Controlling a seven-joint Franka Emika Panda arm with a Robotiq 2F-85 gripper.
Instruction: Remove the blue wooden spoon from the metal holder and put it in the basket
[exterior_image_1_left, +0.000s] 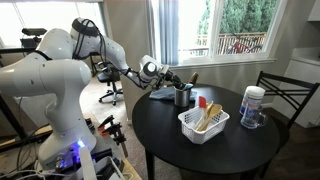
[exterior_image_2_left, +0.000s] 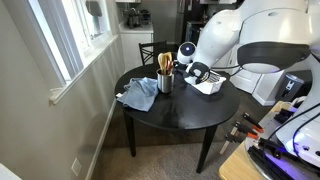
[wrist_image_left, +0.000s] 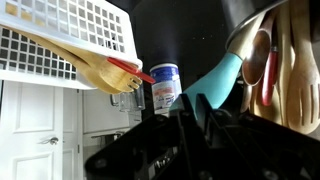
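Observation:
The small silver metal holder (exterior_image_1_left: 182, 97) stands on the round black table, with wooden utensils sticking out of it; it also shows in another exterior view (exterior_image_2_left: 165, 82). In the wrist view, which looks upside down, the holder (wrist_image_left: 250, 20) is at the top right and the blue wooden spoon (wrist_image_left: 222, 78) reaches from it down between my fingers. My gripper (wrist_image_left: 195, 110) is closed narrowly on the spoon's end. In the exterior views the gripper (exterior_image_1_left: 170, 78) (exterior_image_2_left: 183, 68) is right beside the holder's top. The white lattice basket (exterior_image_1_left: 203, 124) (wrist_image_left: 60, 40) holds wooden utensils.
A tall white canister with a blue label (exterior_image_1_left: 253, 106) (wrist_image_left: 165, 85) stands beyond the basket. A blue cloth (exterior_image_2_left: 138, 95) lies by the holder near the window side. A black chair (exterior_image_1_left: 285, 90) stands at the table's far side.

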